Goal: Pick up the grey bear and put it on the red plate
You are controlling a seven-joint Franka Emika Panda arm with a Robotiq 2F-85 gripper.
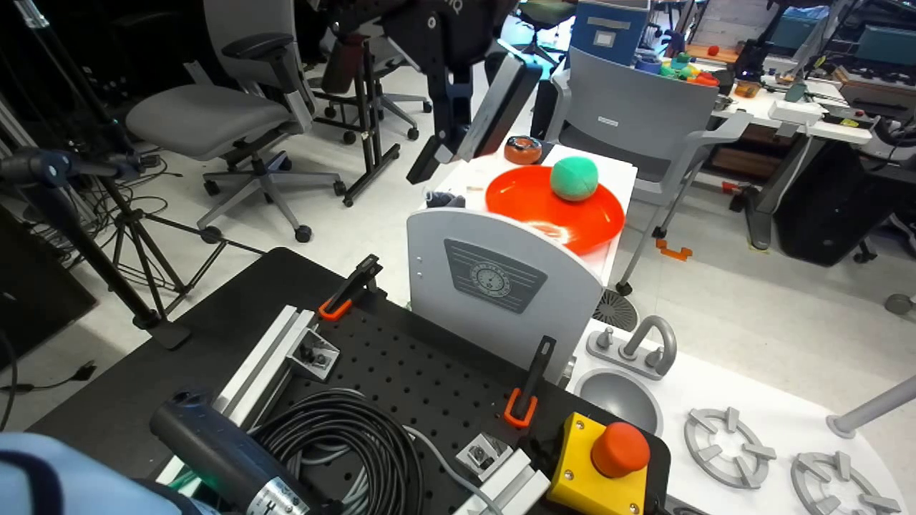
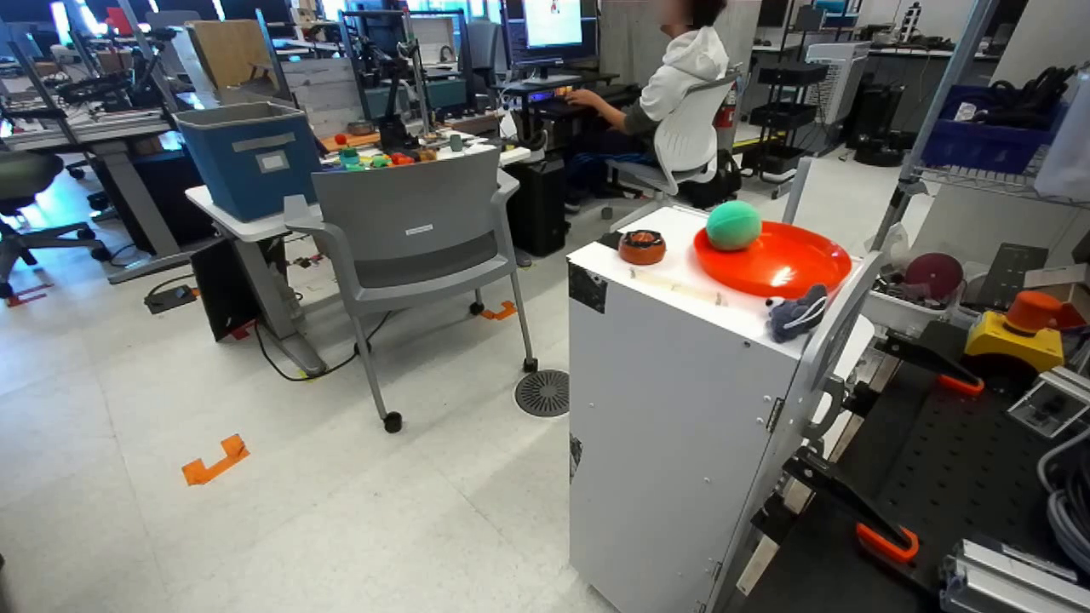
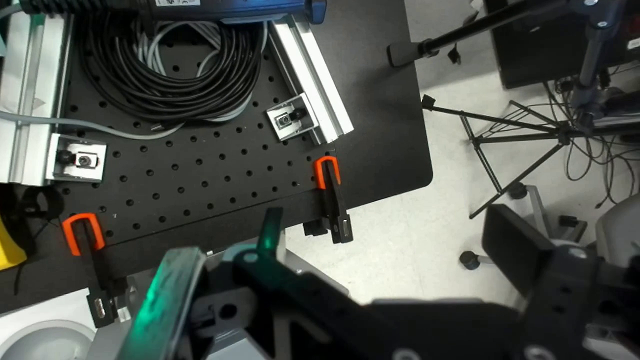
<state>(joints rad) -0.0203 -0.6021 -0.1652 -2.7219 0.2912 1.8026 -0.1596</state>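
Op: Status, pls?

Me: Jaws of my gripper (image 3: 390, 237) stand far apart, nothing in hold. In an exterior view the letters "IQ" (image 1: 454, 6) show on it, cut off at the top edge.

Op: And the grey bear (image 2: 796, 313)?

Me: On top of the white cabinet (image 2: 664, 409), just beside the red plate (image 2: 796, 262) — not on it. It's next to the grey panel (image 1: 465, 307), which partly hides it in an exterior view. I'm not touching it.

Op: What's on the plate?

Me: Green ball (image 2: 734, 226), seen in both exterior views. A small reddish-brown thing (image 2: 642, 247) sits just beside the plate, same cabinet top.

Op: Any brands/labels you can read?

Me: Not many, tbh. The panel's dark plaque (image 1: 528, 282) has a round dial (image 1: 491, 279) — marks too small. Grey chair (image 2: 400, 200) has a white tag (image 2: 419, 230) on its back; can't make it out. Same w/ the white label (image 2: 272, 161) on the blue bin (image 2: 243, 183). Dark cylinder (image 1: 222, 447) carries a sticker (image 1: 276, 498), print too fine for me.

Op: Wrist view?

Me: Looks down on a perforated black board (image 3: 230, 165) w/ a cable coil (image 3: 170, 97) & two orange-and-black clamps (image 3: 335, 202). That cylinder's at the top edge there, sticker partly cut off; my gripper comes in at the bottom.
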